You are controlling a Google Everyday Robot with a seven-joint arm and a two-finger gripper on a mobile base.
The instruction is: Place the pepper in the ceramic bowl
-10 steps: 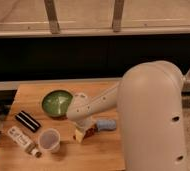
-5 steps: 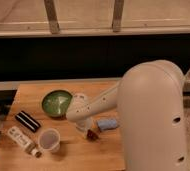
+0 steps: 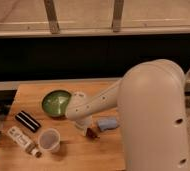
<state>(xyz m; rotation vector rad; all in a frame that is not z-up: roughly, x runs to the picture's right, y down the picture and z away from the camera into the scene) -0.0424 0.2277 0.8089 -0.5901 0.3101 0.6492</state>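
The ceramic bowl (image 3: pixel 56 103) is round, green and glazed, and stands on the wooden table at the back left. The pepper (image 3: pixel 92 133) is a small dark red-brown piece at the gripper's tip. My gripper (image 3: pixel 88 128) reaches down from the large white arm (image 3: pixel 153 115) to the table, right and in front of the bowl. It is at the pepper, just left of a light blue pad (image 3: pixel 107 123). The arm hides the right part of the table.
A translucent plastic cup (image 3: pixel 49 140) stands front left. A black rectangular bar (image 3: pixel 27 121), a white packet (image 3: pixel 18 136) and a small bottle (image 3: pixel 34 150) lie to the left. The wooden table's (image 3: pixel 73 157) left edge is near them. A dark wall rises behind.
The gripper has closed. The bowl, cup and other objects have not moved.
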